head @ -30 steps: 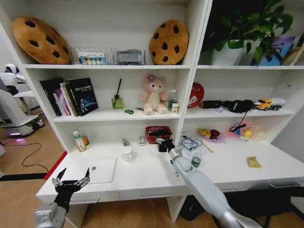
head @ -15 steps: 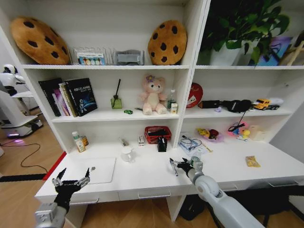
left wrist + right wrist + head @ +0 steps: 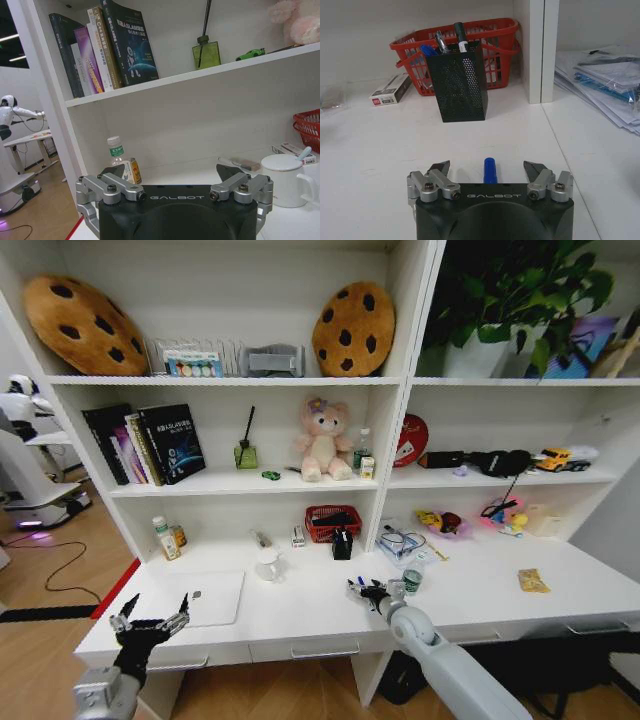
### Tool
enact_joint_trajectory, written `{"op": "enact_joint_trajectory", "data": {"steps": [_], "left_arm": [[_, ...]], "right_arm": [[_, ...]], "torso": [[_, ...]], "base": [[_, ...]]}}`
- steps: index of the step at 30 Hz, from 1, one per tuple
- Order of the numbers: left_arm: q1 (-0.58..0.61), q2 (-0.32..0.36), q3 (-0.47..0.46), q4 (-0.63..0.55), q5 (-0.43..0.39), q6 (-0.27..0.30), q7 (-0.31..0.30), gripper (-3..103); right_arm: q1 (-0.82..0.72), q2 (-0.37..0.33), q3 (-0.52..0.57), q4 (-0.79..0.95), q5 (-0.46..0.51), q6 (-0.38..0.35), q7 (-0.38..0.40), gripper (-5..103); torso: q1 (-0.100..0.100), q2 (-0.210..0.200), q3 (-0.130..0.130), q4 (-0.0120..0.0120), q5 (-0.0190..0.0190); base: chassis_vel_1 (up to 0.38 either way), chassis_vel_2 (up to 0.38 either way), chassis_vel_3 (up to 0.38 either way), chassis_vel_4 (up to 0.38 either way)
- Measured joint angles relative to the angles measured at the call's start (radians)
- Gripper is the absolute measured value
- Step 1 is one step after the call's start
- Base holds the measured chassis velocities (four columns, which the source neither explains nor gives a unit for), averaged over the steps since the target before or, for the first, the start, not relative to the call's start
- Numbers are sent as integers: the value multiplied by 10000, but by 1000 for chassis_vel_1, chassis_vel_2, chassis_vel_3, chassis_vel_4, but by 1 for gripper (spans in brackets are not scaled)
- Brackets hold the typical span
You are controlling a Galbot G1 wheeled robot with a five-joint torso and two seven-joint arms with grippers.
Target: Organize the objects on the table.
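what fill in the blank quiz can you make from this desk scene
1. The right gripper has its fingers ____ around a blue pen.
2. The black pen holder stands in front of a ____ basket.
3. The laptop lies on the desk with its lid ____.
4. The left gripper hovers off the desk's ____ end.

Missing: open; red; closed; left

The head camera looked forward and down from afar over the tabletop [image 3: 300, 615] and shelves. The right wrist camera sat low and close, sharing the red basket [image 3: 492, 35] [image 3: 333, 521].
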Motion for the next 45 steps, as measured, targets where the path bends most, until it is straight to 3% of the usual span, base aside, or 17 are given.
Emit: {"op": "enact_joint_trajectory", "data": {"steps": [2,4,5,9,16,21,28,36,37,38,39,40,41,42,44,45], "left_arm": [[-1,0,0,0,0,0,0,100],[-1,0,0,0,0,0,0,100],[0,0,0,0,0,0,0,100],[0,0,0,0,0,0,0,100],[0,0,0,0,0,0,0,100],[0,0,0,0,0,1,0,100],[0,0,0,0,0,1,0,100],[0,0,0,0,0,1,0,100],[0,0,0,0,0,1,0,100],[-1,0,0,0,0,1,0,100],[-1,0,0,0,0,1,0,100],[0,0,0,0,0,1,0,100],[0,0,1,1,0,2,1,100],[0,0,1,1,0,2,1,100],[0,0,0,0,0,1,0,100],[0,0,0,0,0,1,0,100]], "right_arm": [[131,33,-109,-129,-31,82,-55,73],[157,47,-137,-158,-37,100,-71,73],[194,73,-180,-199,-44,123,-76,62],[209,82,-221,-214,-54,131,-77,57],[93,55,-229,-200,-67,204,-34,24],[-7,46,-227,-156,-88,298,7,10],[49,8,-255,-117,-264,584,-105,7],[636,-159,-143,346,-1336,2043,-873,6],[818,-170,-155,329,-1634,2479,-1089,6],[1186,-130,-237,5,-2176,3416,-1392,3],[1186,-130,-237,5,-2176,3416,-1392,3],[1497,-39,-336,-382,-2591,4137,-1543,1],[2120,242,-566,-1172,-3137,5438,-1659,1],[2120,242,-566,-1172,-3137,5438,-1659,1],[2854,694,-825,-1977,-3368,6516,-1671,0],[2854,694,-825,-1977,-3368,6516,-1671,0]], "torso": [[0,0,0,0,0],[0,0,0,1,0],[0,0,0,0,0],[0,0,0,0,0],[-1,1,-1,0,0],[-1,2,-1,1,-3],[0,0,2,0,5],[0,1,1,0,0],[0,0,1,0,0],[-1,2,0,0,-1],[-1,2,0,0,-1],[-1,1,0,-2,-2],[0,-1,1,-3,1],[0,-1,1,-3,1],[2,0,1,8,0],[2,0,1,8,0]], "base": [[0,0,0,0],[0,0,0,0],[0,0,0,0],[0,0,0,0],[0,0,0,0],[0,0,0,0],[0,0,0,0],[0,0,0,0],[0,0,0,0],[0,0,0,0],[0,0,0,0],[0,0,0,0],[0,0,0,0],[0,0,0,0],[0,0,0,0],[0,0,0,0]]}}
